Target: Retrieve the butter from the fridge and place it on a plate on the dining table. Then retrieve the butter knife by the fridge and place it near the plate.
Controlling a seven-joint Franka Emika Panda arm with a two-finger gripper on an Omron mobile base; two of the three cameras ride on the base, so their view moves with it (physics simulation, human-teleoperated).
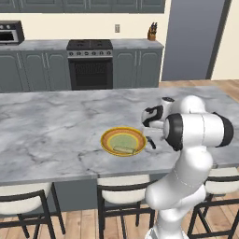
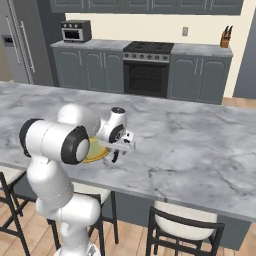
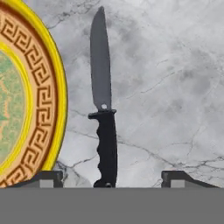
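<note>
I see the knife lying flat on the table, just beside the plate at its three o'clock, as the task wants. My gripper stands released, tips apart either side of the handle. The butter rests on the plate, toward six o'clock.

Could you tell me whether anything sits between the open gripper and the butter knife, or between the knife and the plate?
Nothing visible does. In the hand view the butter knife lies flat on the bare marble of the dining table, between the two fingertips of the open gripper. The plate lies just beside it, with only a narrow strip of marble between them.
</note>
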